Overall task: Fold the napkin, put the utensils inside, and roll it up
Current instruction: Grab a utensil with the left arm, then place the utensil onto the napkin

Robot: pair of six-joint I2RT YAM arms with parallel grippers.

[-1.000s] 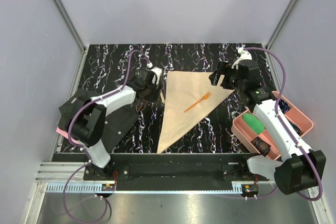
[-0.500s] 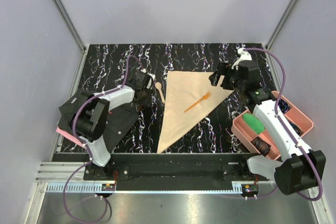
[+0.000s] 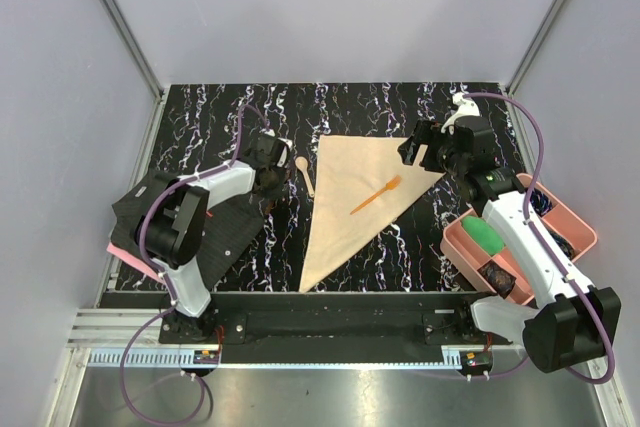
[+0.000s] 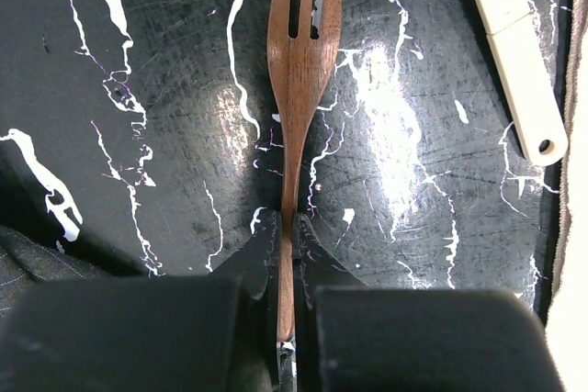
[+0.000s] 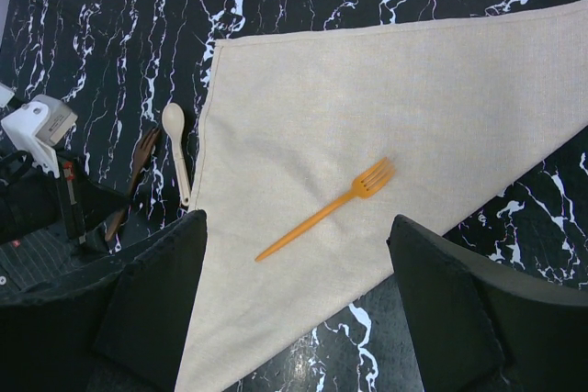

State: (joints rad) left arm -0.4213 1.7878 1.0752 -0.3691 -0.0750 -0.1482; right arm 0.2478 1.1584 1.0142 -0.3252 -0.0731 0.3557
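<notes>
Top view, near edge first.

- A black mat [image 3: 225,237] is seen under the left arm, at 9 o'clock of the napkin's near tip.
- A pink tray [image 3: 455,245] with small coloured items in it is seen beside the right arm, at 3 o'clock of that tip.
- The napkin [image 3: 345,212] is spread flat on the marbled table [image 3: 380,107]. It is folded to a triangle, with the narrow tip pointed to 6 o'clock.
- The orange fork [image 3: 376,195] is laid on the napkin, tines toward 2 o'clock. It is touched by neither gripper.
- The pale spoon [image 3: 304,175] is laid on bare table just beside the napkin's 9 o'clock edge, bowl toward 12 o'clock. Whether it touches the cloth cannot be told.
- The left gripper [image 4: 287,243] is placed at 9 o'clock of the spoon. Its fingers are pressed together on the handle of a brown fork [image 4: 299,61]. In the wrist view the tines are pointed to 12 o'clock. Whether the fork is lifted off the table cannot be told.
- The right gripper [image 5: 299,227] is held over the napkin near its 2 o'clock corner. Its fingers are spread wide, and nothing is gripped between them.
</notes>
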